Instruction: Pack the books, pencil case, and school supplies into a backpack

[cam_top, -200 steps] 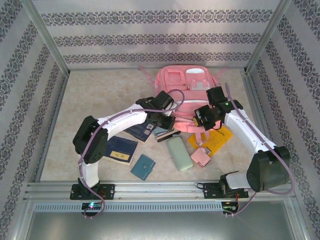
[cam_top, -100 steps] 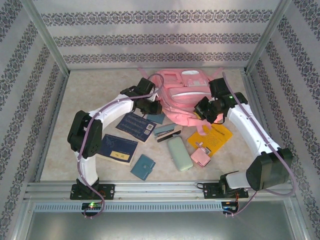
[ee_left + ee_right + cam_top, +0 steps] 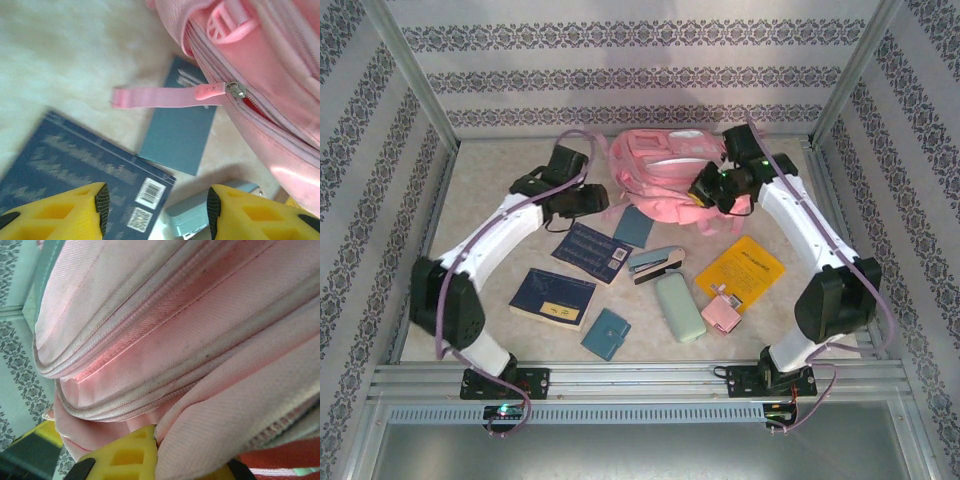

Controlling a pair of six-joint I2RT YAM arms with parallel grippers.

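The pink backpack point(image 3: 660, 168) stands bunched at the back of the table. My right gripper point(image 3: 700, 194) is shut on a fold of its fabric point(image 3: 230, 410) at its right side. My left gripper point(image 3: 600, 202) hangs open just left of it, above the books, with nothing between its fingers point(image 3: 100, 200). The pink zipper pull strap point(image 3: 160, 96) lies loose by the slider point(image 3: 235, 90). On the table lie two navy books point(image 3: 592, 252) point(image 3: 553, 296), two teal notebooks point(image 3: 633, 226) point(image 3: 606, 333), a yellow book point(image 3: 740, 270), the mint pencil case point(image 3: 679, 306), the stapler point(image 3: 655, 264) and a small pink item point(image 3: 722, 314).
Patterned walls and metal frame posts point(image 3: 420, 90) close in the table on three sides. A rail point(image 3: 640, 380) runs along the near edge by the arm bases. Bare tabletop point(image 3: 490, 180) lies at the back left.
My left gripper has opened, let go of the zipper pull and swung back and left. My right gripper has drawn the backpack toward the back wall, uncovering a teal notebook.
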